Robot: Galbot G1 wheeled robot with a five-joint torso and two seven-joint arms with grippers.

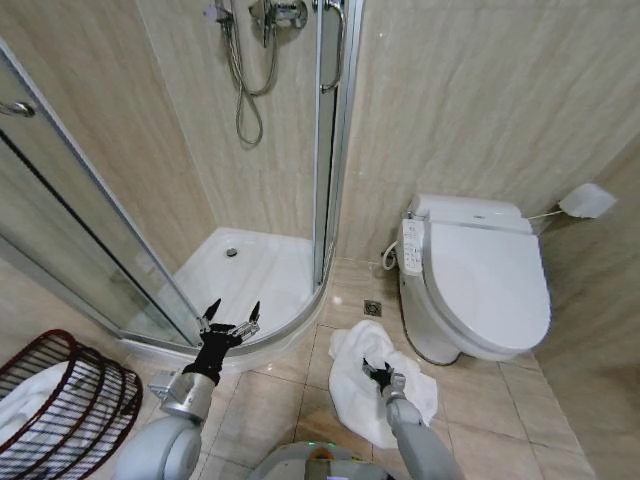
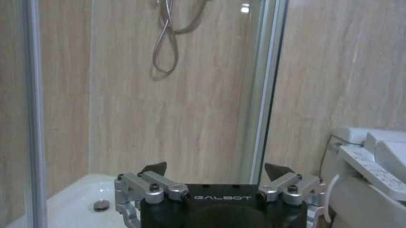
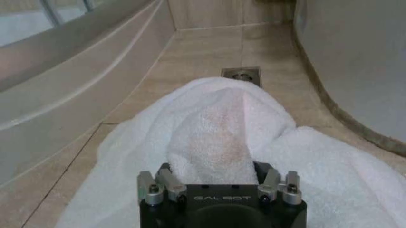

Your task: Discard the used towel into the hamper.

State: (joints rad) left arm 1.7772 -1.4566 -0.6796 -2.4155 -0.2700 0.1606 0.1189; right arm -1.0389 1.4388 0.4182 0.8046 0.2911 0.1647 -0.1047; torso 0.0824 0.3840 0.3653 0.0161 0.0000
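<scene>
While your right gripper (image 1: 378, 374) sits low on the floor w/ the white towel (image 1: 352, 385), its fingers (image 3: 166, 176) are still open but closing around a raised fold of cloth. In the right wrist view that fold bulges up between the jaws, and the rest of the towel (image 3: 216, 133) spreads out over the tan tiles. The towel lies crumpled betw. the shower base (image 1: 262, 275) and the toilet (image 1: 478, 280), just near the small floor drain (image 1: 372, 308).

Your left gripper (image 1: 230, 317) hangs in the air by the curved edge of the shower, jaws spread wide, nothing in them. In the left wrist view you see both fingertips (image 2: 154, 168) apart, pointing at the shower wall and hose (image 2: 166, 45).

The hamper (image 1: 66, 405) is at your far left, lower corner of the head view, dark red wire, tipped toward you, w/ something white already inside it. It's well apart from the towel, w/ your left arm in betw.
</scene>
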